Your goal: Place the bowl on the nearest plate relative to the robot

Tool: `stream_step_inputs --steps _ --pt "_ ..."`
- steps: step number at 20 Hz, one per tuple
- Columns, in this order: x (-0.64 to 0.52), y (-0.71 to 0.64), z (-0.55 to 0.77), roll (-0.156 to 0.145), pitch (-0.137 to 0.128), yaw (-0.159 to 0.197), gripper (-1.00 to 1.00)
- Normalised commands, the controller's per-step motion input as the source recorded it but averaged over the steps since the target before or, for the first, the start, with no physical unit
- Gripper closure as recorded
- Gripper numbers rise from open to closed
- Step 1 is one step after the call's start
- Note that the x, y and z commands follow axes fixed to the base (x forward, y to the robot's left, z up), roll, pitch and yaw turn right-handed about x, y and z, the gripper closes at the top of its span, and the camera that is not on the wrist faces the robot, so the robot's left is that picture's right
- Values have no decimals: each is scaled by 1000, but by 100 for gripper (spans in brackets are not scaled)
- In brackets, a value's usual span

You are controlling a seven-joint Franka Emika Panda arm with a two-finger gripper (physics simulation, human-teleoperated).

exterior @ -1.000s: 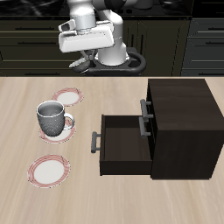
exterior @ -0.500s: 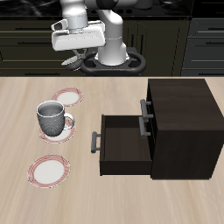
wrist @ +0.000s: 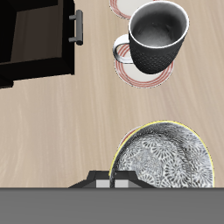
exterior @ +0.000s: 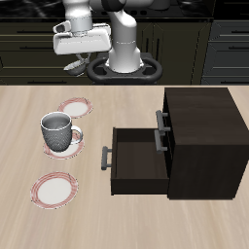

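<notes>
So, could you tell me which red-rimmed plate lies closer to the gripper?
The plate behind the mug, farther back; the other plate lies near the front edge.

This is a rendered kitchen: a pale wood-grain counter (exterior: 124, 219) carries tableware, with a grey mug (exterior: 56, 129) standing on a red-rimmed white saucer (exterior: 68, 144) and two white plates with pinkish-red rims, one plate (exterior: 75, 106) just behind the mug and the other plate (exterior: 55, 189) in front of it. Behind the mug, along the back wall, runs a row of dark base cabinets (exterior: 29, 53) with slim bar handles. Beside the mug stands a dark wooden drawer unit (exterior: 190, 141) with one drawer (exterior: 136, 156) pulled open toward it.
</notes>
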Motion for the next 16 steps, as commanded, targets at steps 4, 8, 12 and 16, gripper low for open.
stream_step_inputs --steps 4,8,12,16 --pt "-411 -186 15 -10 -27 -7 100" --pt "-113 -176 -7 -26 9 -15 100" --pt "-45 -116 40 -20 -38 -4 100" --pt "106 -86 -43 -35 -28 -4 100"
